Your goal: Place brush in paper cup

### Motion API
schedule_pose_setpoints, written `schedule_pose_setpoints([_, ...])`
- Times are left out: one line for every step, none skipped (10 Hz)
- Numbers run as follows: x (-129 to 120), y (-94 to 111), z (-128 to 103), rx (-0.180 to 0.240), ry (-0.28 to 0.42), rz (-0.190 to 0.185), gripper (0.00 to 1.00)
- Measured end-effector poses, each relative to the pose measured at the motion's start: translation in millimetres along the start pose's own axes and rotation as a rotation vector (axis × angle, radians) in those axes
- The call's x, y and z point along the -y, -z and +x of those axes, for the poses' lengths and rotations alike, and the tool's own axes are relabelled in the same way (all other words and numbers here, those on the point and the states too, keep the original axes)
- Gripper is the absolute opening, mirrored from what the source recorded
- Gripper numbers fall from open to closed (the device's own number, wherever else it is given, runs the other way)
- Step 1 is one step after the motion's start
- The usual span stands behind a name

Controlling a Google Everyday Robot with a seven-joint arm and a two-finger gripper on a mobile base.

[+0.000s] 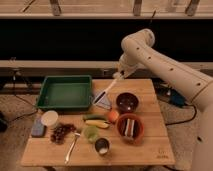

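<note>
A wooden table (pixel 150 150) stands before a dark, railed wall. Right of the green tray (pixel 64 92) sit a dark bowl (pixel 126 102) and an orange (pixel 113 116). The paper cup (pixel 49 118) sits just in front of the tray. Beyond the tray's far right corner, the gripper (pixel 118 76) pinches the brush (pixel 107 89), which slants down-left toward the tray's right rim.

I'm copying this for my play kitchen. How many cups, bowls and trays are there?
Cups: 3 (paper cup, green cup, metal cup)
Bowls: 2 (dark bowl, red bowl)
Trays: 1 (green tray)
Total: 6
Gripper holds brush beside the green tray.
</note>
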Motion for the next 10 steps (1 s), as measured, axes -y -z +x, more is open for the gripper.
schedule_pose_setpoints([-5.9, -3.9, -17.1, -0.01, 0.023, -0.004, 0.0])
schedule_pose_setpoints([-7.1, -10.7, -29.6, -0.007, 0.033, -0.01, 0.0])
schedule_pose_setpoints([-4.3, -19.1, -43.8, -0.002, 0.043, -0.017, 0.0])
schedule_pose_setpoints([0.4, -26.9, -58.7, 0.006, 0.053, -0.024, 0.0])
schedule_pose_setpoints([8.6, -35.6, -79.4, 0.022, 0.067, -0.032, 0.0])
schedule_pose_setpoints([12.6, -39.3, -89.7, 0.033, 0.075, -0.036, 0.0])
schedule_pose_setpoints([16.2, -43.3, -103.2, 0.054, 0.086, -0.046, 0.0])
schedule_pose_setpoints([16.2, -42.7, -116.3, 0.089, 0.097, -0.063, 0.0])
schedule_pose_setpoints([14.4, -40.0, -122.1, 0.104, 0.1, -0.073, 0.0])
schedule_pose_setpoints([14.2, -40.1, -121.9, 0.104, 0.101, -0.073, 0.0])
